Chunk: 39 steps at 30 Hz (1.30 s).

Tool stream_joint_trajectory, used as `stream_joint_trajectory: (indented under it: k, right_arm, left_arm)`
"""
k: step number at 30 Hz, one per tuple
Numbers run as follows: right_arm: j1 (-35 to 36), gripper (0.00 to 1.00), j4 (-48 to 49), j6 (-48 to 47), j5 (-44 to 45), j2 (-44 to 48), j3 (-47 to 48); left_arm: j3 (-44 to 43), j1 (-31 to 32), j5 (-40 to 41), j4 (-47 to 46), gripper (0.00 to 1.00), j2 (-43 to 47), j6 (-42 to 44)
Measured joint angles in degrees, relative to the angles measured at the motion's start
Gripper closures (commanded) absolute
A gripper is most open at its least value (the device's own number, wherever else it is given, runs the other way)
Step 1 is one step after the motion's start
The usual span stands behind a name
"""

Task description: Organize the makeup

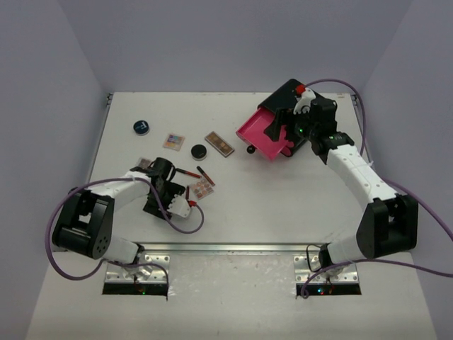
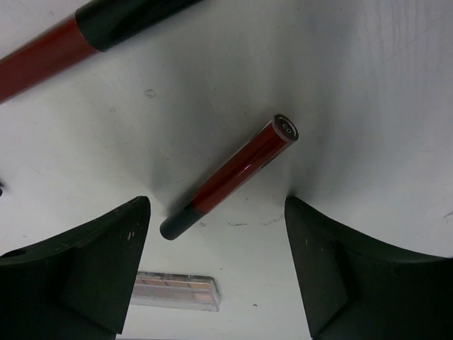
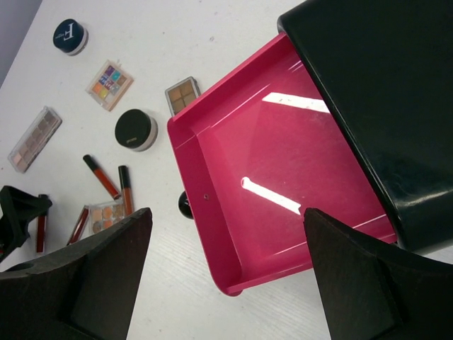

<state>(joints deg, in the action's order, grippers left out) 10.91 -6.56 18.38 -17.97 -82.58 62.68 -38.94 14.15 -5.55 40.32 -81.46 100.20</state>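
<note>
A red stick (image 2: 233,173) is seen lying slanted on the table (image 2: 368,85) between the left gripper's (image 2: 218,212) fingers (image 2: 99,262), its black end just beside one of them. Those fingers are spread wide and nothing is held. A second stick (image 2: 64,42) lies beyond, and a palette (image 2: 177,290) lies nearer. The right gripper (image 3: 226,219), likewise wide open and empty, is held over the pulled-out pink drawer (image 3: 207,212) of the black box (image 3: 375,85).

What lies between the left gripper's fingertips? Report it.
A red-and-black stick, lying on the table inside the open left gripper; the left wrist view shows it.
</note>
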Motion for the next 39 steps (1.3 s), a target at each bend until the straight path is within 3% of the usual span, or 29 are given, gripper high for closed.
stream_joint_trajectory:
  k: [3, 7, 10, 19, 25, 29, 34, 37, 39]
  right_arm:
    - [0.16, 0.12, 0.00, 0.01, 0.08, 0.39, -0.23]
    - [0.16, 0.12, -0.02, 0.01, 0.76, 0.66, -0.38]
    - [0.16, 0.11, -0.10, -0.01, 1.24, 0.82, -0.50]
    - [0.16, 0.11, -0.20, -0.01, 3.17, 1.49, -0.53]
    - [0.16, 0.08, -0.74, 0.01, 3.90, 1.59, -0.53]
    - [0.16, 0.07, -1.30, 0.12, 3.86, 1.59, -0.53]
    - [0.16, 0.07, -1.39, 0.98, 3.86, 1.59, -0.53]
    - [0.16, 0.05, -1.43, 1.38, 4.07, 1.60, -0.53]
    - [0.16, 0.05, -1.51, 1.81, 4.41, 1.81, -0.53]
  left_arm:
    - [0.79, 0.00, 0.02, -2.85, 0.45, 0.07, 0.39]
    - [1.57, 0.00, -0.07, -8.29, 0.82, -0.35, 1.22]
    - [2.61, 0.00, 0.55, -10.96, 1.00, -0.55, 2.11]
    - [5.27, 0.00, 1.04, -14.61, 1.00, 1.21, 2.89]
    - [-0.17, -0.53, 0.11, -10.33, 1.00, -2.06, -9.11]
    - [-10.12, -1.25, -4.00, -2.78, 1.00, -2.95, -20.53]
    - [-29.19, -1.32, -11.28, 0.88, 1.00, -2.73, -36.23]
    - [-40.25, 1.31, -11.84, -1.47, 1.00, -3.16, -44.54]
    - [-45.73, 6.62, -8.19, -4.71, 1.00, -4.38, -46.19]
